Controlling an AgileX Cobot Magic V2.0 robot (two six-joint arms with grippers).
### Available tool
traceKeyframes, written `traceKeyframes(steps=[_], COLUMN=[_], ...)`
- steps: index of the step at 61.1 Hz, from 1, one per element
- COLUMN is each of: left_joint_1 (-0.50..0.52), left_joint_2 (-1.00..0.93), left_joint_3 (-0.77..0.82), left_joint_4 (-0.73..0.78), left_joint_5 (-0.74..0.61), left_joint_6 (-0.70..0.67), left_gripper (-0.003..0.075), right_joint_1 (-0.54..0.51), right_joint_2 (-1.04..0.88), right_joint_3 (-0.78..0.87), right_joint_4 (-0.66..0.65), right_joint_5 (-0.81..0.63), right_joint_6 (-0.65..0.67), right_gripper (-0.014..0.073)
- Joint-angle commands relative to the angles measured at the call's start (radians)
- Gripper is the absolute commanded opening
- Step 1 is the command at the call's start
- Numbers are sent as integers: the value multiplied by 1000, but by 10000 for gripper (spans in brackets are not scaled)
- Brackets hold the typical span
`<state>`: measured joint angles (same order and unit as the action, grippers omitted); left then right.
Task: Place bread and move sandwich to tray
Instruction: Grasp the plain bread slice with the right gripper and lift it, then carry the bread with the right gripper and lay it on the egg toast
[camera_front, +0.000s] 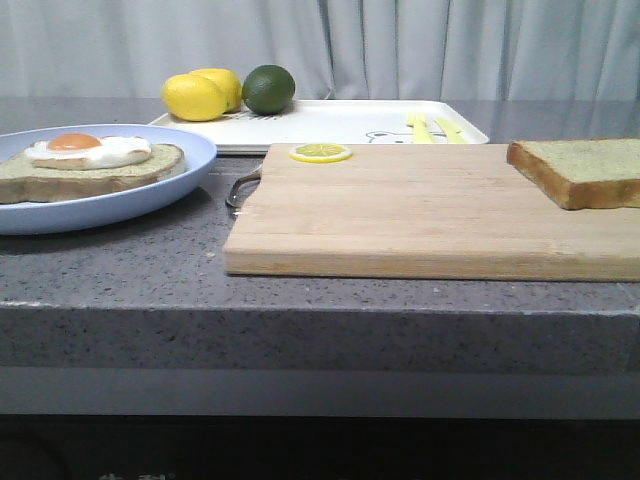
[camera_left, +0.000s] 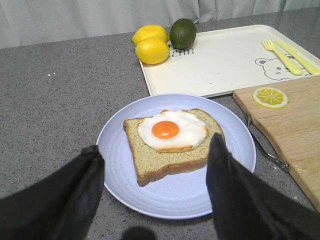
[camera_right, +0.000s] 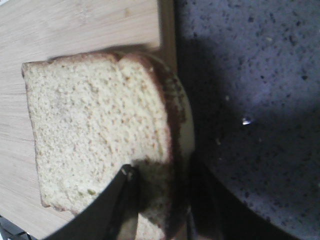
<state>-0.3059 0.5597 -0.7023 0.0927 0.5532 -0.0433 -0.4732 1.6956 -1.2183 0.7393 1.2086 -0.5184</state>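
The bread (camera_front: 585, 170) lies at the right end of the wooden cutting board (camera_front: 420, 210). In the right wrist view my right gripper (camera_right: 162, 192) straddles the crust edge of the bread (camera_right: 95, 130), one finger on the crumb and one outside the crust, closed on it. The sandwich (camera_front: 90, 160), a bread slice with a fried egg, sits on the light-blue plate (camera_front: 150, 195) at the left. My left gripper (camera_left: 154, 145) hangs open above the plate (camera_left: 175, 200), fingers either side of the sandwich (camera_left: 172, 142), touching nothing. The white tray (camera_front: 350, 120) lies behind the board. Neither gripper shows in the front view.
Two lemons (camera_front: 200, 95) and a lime (camera_front: 268, 88) stand at the tray's far left corner. Yellow cutlery (camera_front: 430, 127) lies on the tray's right side. A lemon slice (camera_front: 320, 152) lies on the board's far left corner. The board's metal handle (camera_front: 240, 190) points at the plate.
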Motion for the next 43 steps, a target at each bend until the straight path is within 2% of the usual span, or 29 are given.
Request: traceKeyframes(steps=[1, 12, 21, 43], left_joint_1=[-8, -8, -8, -8], left_joint_2=[8, 8, 8, 8], left_joint_3=[-29, -29, -29, -29], left_joint_4=[4, 4, 5, 6], left_joint_5=[-72, -69, -69, -72], left_joint_6=[0, 0, 0, 0], left_gripper=[438, 438, 438, 438], right_joint_1=[0, 0, 0, 28], right_joint_2=[-39, -42, -66, -262], right_joint_3=[-30, -30, -30, -29], right_joint_4=[55, 68, 155, 451], right_joint_5=[130, 130, 131, 131], right_joint_6=[-13, -13, -13, -13], right_gripper=[152, 25, -67, -66])
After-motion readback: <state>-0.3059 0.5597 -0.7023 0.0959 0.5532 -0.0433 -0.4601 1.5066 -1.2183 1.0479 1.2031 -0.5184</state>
